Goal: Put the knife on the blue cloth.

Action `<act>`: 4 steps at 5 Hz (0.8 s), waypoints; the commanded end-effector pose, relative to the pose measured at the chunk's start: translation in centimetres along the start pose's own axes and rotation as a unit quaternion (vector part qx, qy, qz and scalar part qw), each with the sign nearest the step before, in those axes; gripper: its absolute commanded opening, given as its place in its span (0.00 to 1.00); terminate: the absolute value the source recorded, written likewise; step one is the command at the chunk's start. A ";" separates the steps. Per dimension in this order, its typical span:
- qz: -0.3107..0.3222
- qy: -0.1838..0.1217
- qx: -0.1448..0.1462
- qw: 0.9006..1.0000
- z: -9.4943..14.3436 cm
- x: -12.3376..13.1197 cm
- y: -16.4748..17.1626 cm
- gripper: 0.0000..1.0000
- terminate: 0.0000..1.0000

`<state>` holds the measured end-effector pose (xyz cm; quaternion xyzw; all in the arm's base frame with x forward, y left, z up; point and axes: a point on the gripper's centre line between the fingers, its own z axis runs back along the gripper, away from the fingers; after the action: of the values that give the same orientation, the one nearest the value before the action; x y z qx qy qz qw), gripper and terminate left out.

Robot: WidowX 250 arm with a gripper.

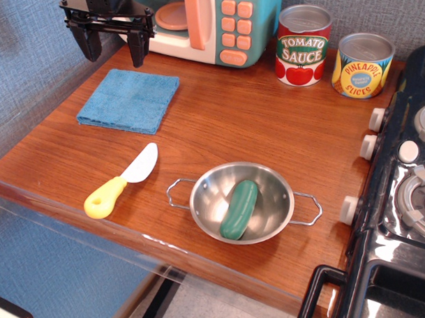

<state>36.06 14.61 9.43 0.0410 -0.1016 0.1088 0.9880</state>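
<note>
The knife (120, 182) lies flat on the wooden table near its front left edge, white blade pointing up-right, yellow handle toward the edge. The blue cloth (129, 99) lies flat at the back left, a short way behind the knife. My gripper (114, 51) hangs above the cloth's far edge at the top left. Its two black fingers are spread apart and hold nothing.
A steel bowl (200, 201) with wire handles holds a green pickle (239, 209), right of the knife. A toy microwave (215, 23) stands at the back, with a tomato sauce can (303, 45) and a pineapple can (363, 65). A toy stove (409, 194) fills the right side.
</note>
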 end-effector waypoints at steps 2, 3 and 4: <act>-0.008 0.005 -0.002 1.000 0.6 -1.9 -0.3 1.00 0.00; -0.013 0.015 -0.010 1.000 1.4 -4.8 -0.1 1.00 0.00; -0.032 0.027 -0.008 0.999 2.0 -8.0 -0.1 1.00 0.00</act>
<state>27.62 12.21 7.93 0.0231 -0.0472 0.0748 0.9958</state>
